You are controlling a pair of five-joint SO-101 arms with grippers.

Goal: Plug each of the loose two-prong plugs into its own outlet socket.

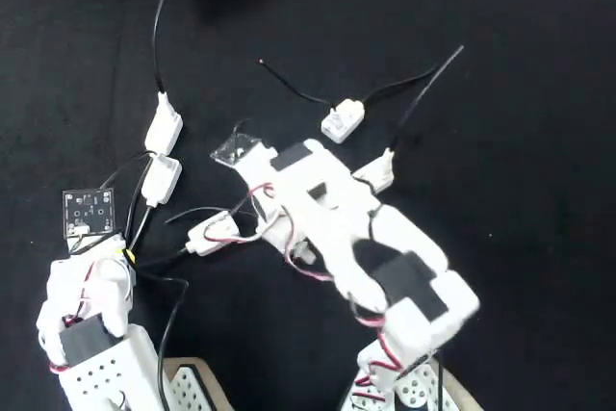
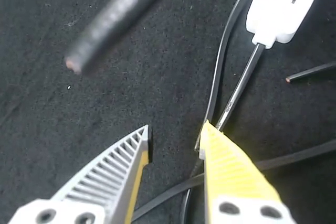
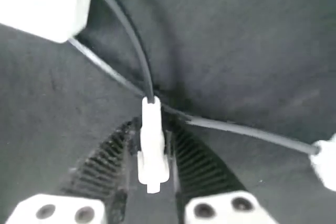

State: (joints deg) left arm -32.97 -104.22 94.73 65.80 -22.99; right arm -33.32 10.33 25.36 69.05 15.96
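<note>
**Plug in grip.** The right gripper (image 3: 152, 127) pinched a white two-prong plug (image 3: 152, 153) between its dark fingers. The plug's black cable (image 3: 137, 51) ran away from the fingertips over the black desk (image 1: 520, 93). Seen from above, the right arm (image 1: 385, 257) stretched from 5 o'clock across the middle of the desk, with its tip near the centre.

The left gripper (image 2: 176, 129), at 7 o'clock on the desk, stood spread, with nothing between its white finger (image 2: 121, 161) and its yellow finger (image 2: 226, 166). Whether the fingertips touched the desk could not be told. Just ahead of them lay a white outlet socket (image 2: 283, 3) with two slots facing up. Its thin lead (image 2: 239, 87) ran down to the yellow fingertip. A dark cable end (image 2: 76, 64) hung blurred, close to the left wrist camera.

In the high view that socket (image 1: 162, 180) sat at 9 o'clock, end to end with a second white body (image 1: 164, 127). Whether the two were joined could not be told.

Three more white pieces lay around the right arm:
- one at 8 o'clock of centre (image 1: 212, 233), just beside the arm
- one at 12 o'clock (image 1: 343, 120), apart from the arm
- one at 3 o'clock (image 1: 377, 175), against the arm's edge

Which of these were plugs and which were sockets could not be made out.
</note>
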